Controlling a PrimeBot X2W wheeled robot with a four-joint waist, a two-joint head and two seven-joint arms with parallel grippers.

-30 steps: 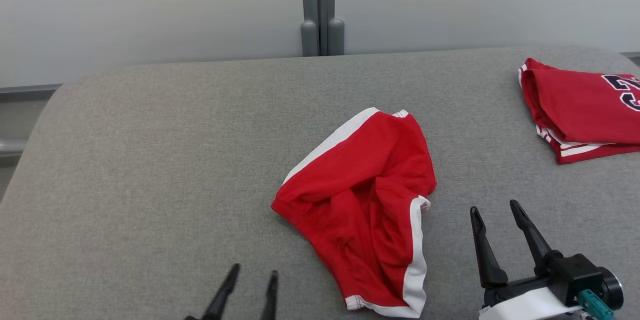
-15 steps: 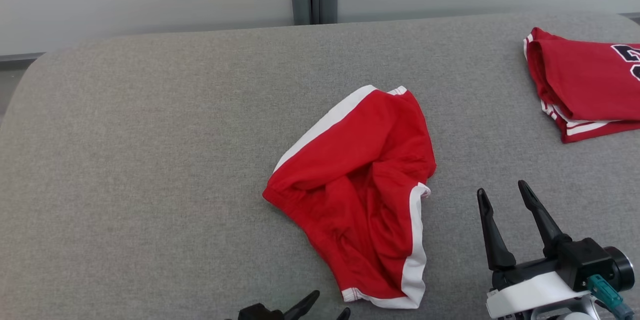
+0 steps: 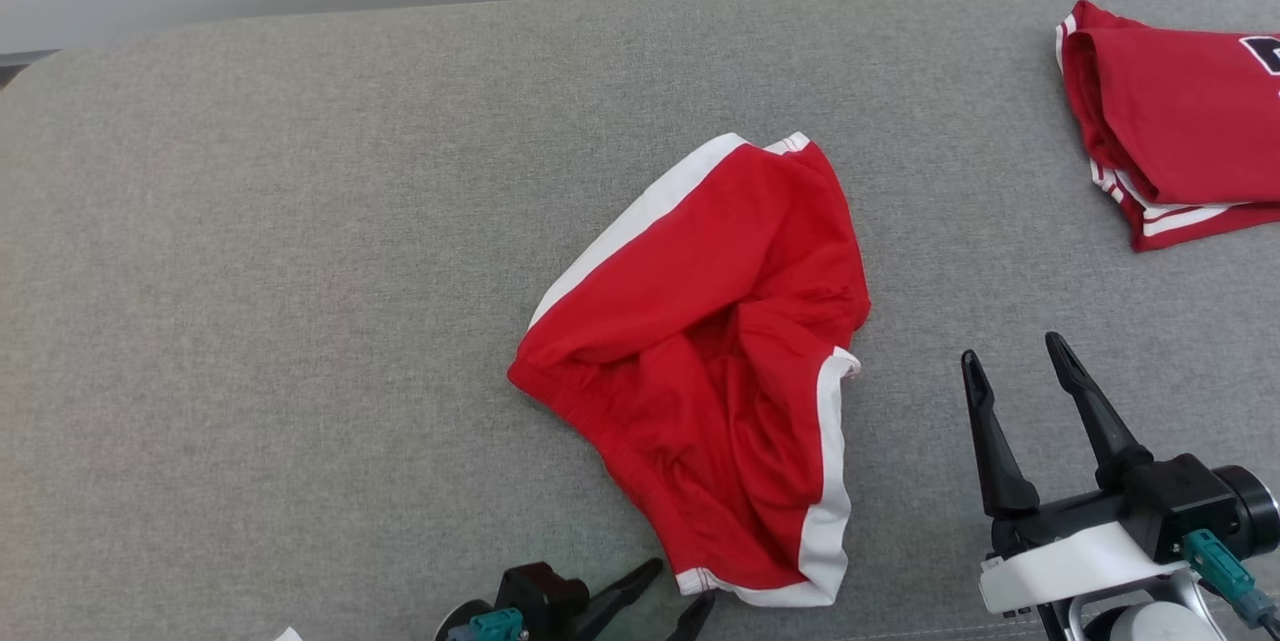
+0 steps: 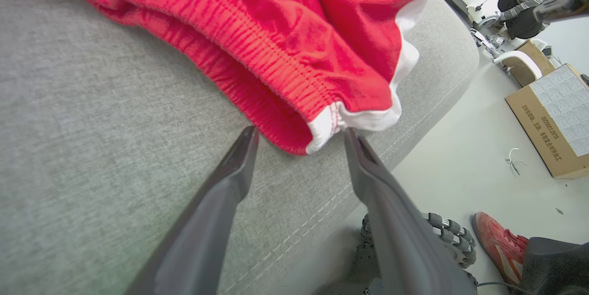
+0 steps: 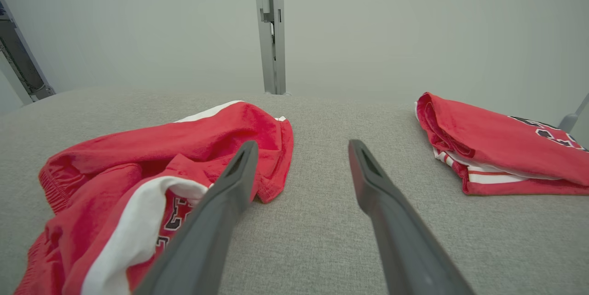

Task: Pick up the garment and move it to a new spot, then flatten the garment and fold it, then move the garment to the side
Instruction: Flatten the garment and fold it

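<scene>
The garment (image 3: 720, 371), red shorts with white side stripes, lies crumpled on the grey padded table (image 3: 300, 271). My left gripper (image 3: 683, 589) is open at the bottom edge of the head view, fingertips at the shorts' near corner. In the left wrist view the open left gripper (image 4: 301, 135) straddles the white-hemmed waistband corner of the garment (image 4: 322, 124) without closing on it. My right gripper (image 3: 1012, 361) stands open to the right of the shorts, holding nothing. The right wrist view has the garment (image 5: 138, 175) left of the right gripper (image 5: 301, 147).
A second red garment (image 3: 1170, 121), folded, with dark lettering, lies at the table's far right, also in the right wrist view (image 5: 497, 147). Beyond the table's near edge are the floor, a cardboard box (image 4: 552, 120) and a person's red shoe (image 4: 497, 240).
The head camera has tilted down, shifting the whole scene up. My left gripper has swung right along the near edge to the shorts' near corner. The right gripper holds its place.
</scene>
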